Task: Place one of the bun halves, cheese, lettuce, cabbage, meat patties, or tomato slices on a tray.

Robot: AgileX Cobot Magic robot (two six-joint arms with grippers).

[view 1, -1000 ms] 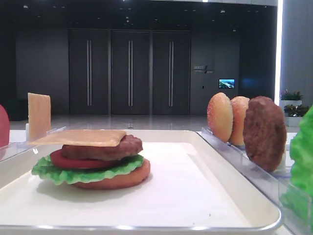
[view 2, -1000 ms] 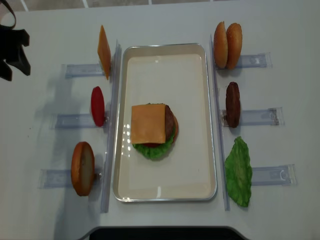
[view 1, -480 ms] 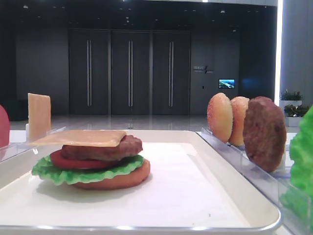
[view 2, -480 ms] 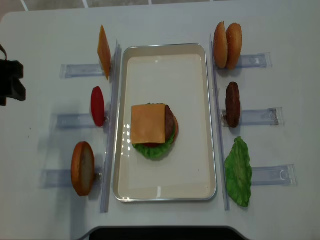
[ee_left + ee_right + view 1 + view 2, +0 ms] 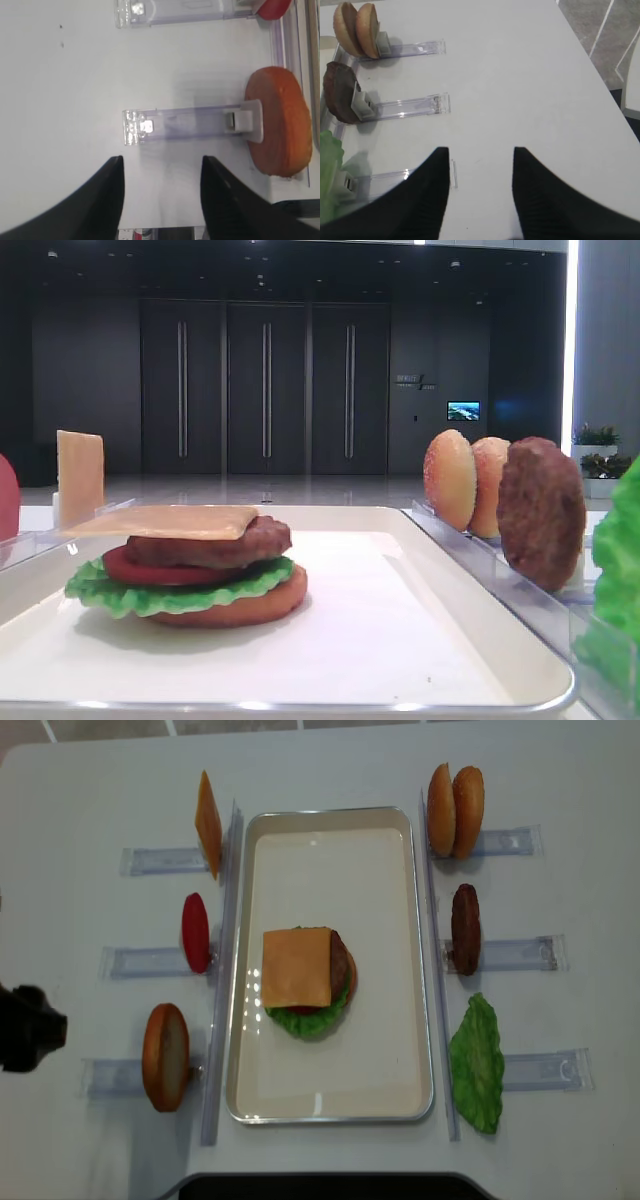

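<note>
Cream tray [image 5: 415, 960] holding one stack: bun bottom, lettuce [image 5: 305, 1020], tomato, patty, square cheese slice [image 5: 296, 966] on top. Left of tray in clear racks: spare cheese slice [image 5: 208, 823], tomato slice [image 5: 195, 932], bun half [image 5: 165, 1056]; right of tray: two bun halves [image 5: 455, 810], patty [image 5: 465, 928], lettuce leaf [image 5: 477, 1064]. Left gripper [image 5: 161, 192] left of tray by bun rack, jaws apart, nothing held; right gripper [image 5: 480, 172] right of tray, jaws apart, nothing held.

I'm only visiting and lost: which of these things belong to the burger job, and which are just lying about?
Job:
tray
cheese
bun halves
meat patty
lettuce
tomato slice

Lying about:
clear racks
</note>
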